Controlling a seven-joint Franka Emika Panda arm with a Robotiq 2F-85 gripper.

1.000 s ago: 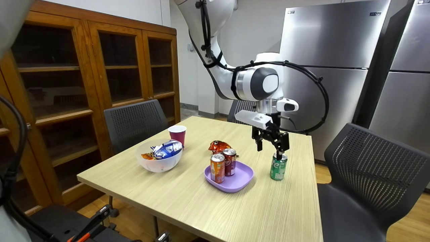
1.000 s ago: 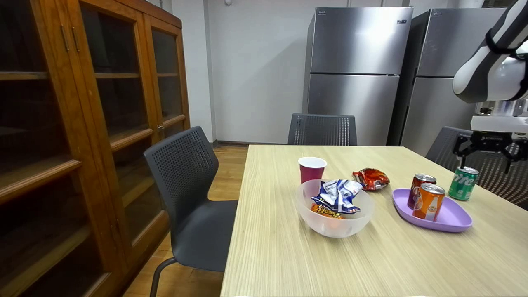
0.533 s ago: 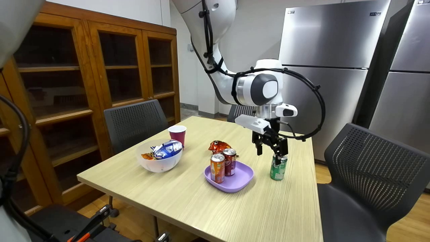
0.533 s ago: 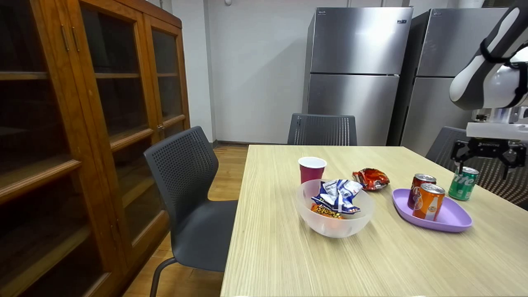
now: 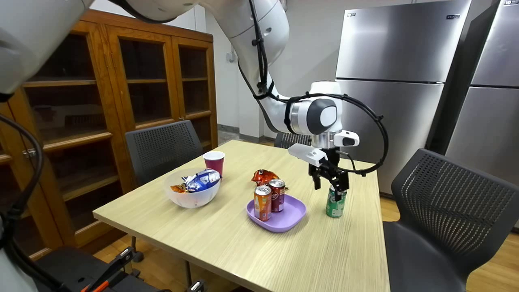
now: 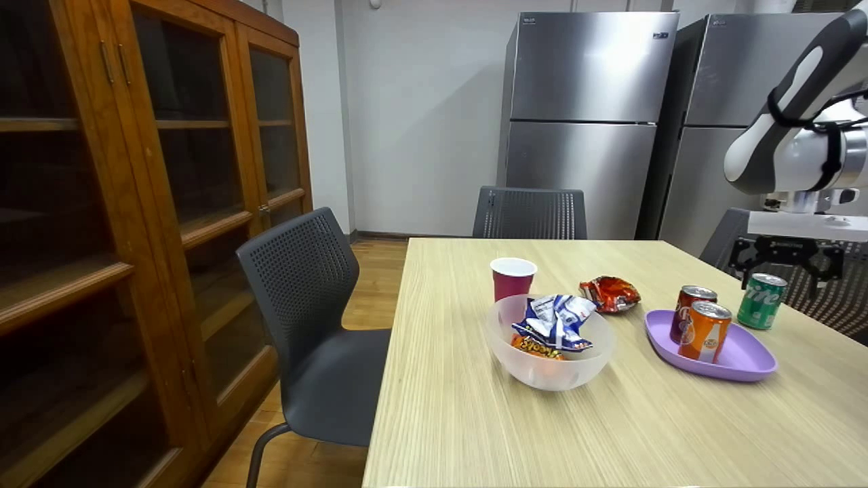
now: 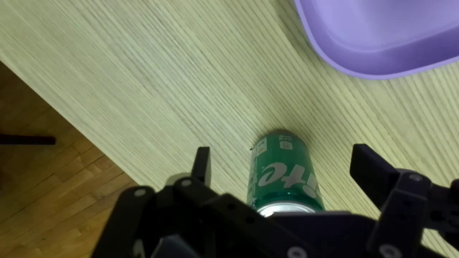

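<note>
We've come lower this last sec, jaws wide & empty; wrist view shows green can (image 7: 285,170) btwn them, prob. better aligned.

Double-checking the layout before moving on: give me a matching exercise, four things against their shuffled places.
Things
1. green cylindrical metal can
2. orange cylindrical metal can
3. shiny blue-and-white wrapper
4. crinkled shiny red packet

Places
A. in the frosted round bowl
B. upright on the wood-grained table, near the open fingers
C. lying directly on the table
D. on the purple plastic tray

Pairs: 1-B, 2-D, 3-A, 4-C
</note>
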